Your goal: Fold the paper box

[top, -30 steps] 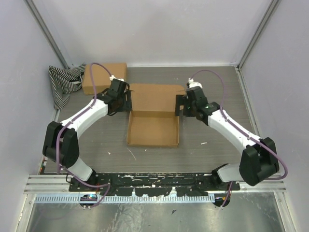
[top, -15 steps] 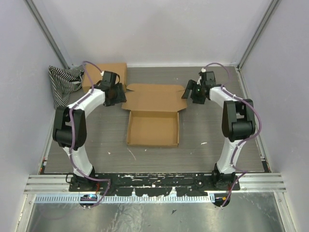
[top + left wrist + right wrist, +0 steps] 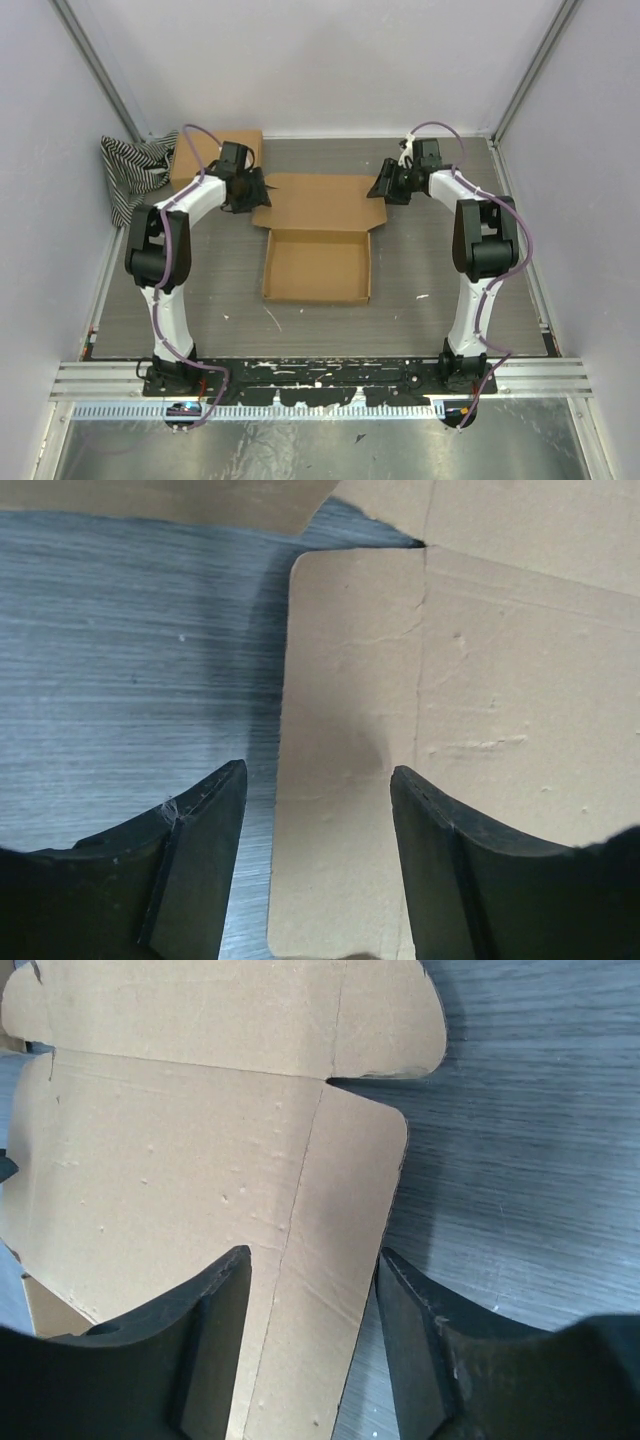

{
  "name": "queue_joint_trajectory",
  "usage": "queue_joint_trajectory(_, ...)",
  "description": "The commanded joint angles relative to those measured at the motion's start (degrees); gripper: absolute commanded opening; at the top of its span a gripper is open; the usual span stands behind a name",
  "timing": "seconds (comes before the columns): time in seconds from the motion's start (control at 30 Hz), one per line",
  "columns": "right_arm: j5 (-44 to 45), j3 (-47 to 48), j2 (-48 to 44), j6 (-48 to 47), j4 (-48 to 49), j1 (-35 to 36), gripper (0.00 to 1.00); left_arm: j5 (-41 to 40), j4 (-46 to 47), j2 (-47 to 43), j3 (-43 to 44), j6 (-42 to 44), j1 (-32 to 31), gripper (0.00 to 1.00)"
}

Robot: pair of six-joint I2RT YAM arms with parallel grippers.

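- Brown cardboard paper box (image 3: 317, 235) lies mid-way across the grey table (image 3: 440, 270), tray open upward, lid panel flat behind it.
- Left gripper (image 3: 315, 780) at the lid's left flap: jaws parted, flap edge between them, not pinched.
- Right gripper (image 3: 312, 1260) at the right flap: jaws likewise apart, astride its edge.
- Striped cloth (image 3: 135, 170) and second carton (image 3: 215, 160) rear left.

Light is bright, even and diffuse from overhead, without glare. Soft shadows edge the paper box (image 3: 500, 680) on the table (image 3: 120, 630). Wrist views are sharp; the overhead view leans slightly at its edges.
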Motion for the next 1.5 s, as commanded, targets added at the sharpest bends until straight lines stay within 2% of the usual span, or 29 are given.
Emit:
queue_joint_trajectory(0.0,-2.1,3.2,0.7,-1.3,-1.2,0.1,0.56,3.2,1.1,0.5,3.0,-0.9,0.3,0.65)
queue_joint_trajectory(0.2,-0.2,4.0,-0.3,-1.9,-2.9,0.1,0.51,4.6,2.1,-0.9,2.8,-1.4,0.2,0.61)
queue_joint_trajectory(0.4,2.0,5.5,-1.1,-2.8,-5.4,0.3,0.49,5.5,3.0,-1.7,2.8,-1.3,-1.1,0.47)
queue_joint_trajectory(0.53,3.6,7.5,-0.8,-3.6,-7.6,0.8,0.48,4.8,3.3,-1.8,3.4,-0.5,-2.4,0.44)
queue_joint_trajectory(0.87,12.2,15.0,2.9,-7.1,-15.3,4.3,0.48,2.5,-1.0,2.5,11.0,2.3,-6.2,0.43)
queue_joint_trajectory(1.47,18.4,17.7,4.5,-8.5,-19.0,7.5,0.48,-1.6,-10.1,9.8,21.6,6.4,-10.0,0.43)
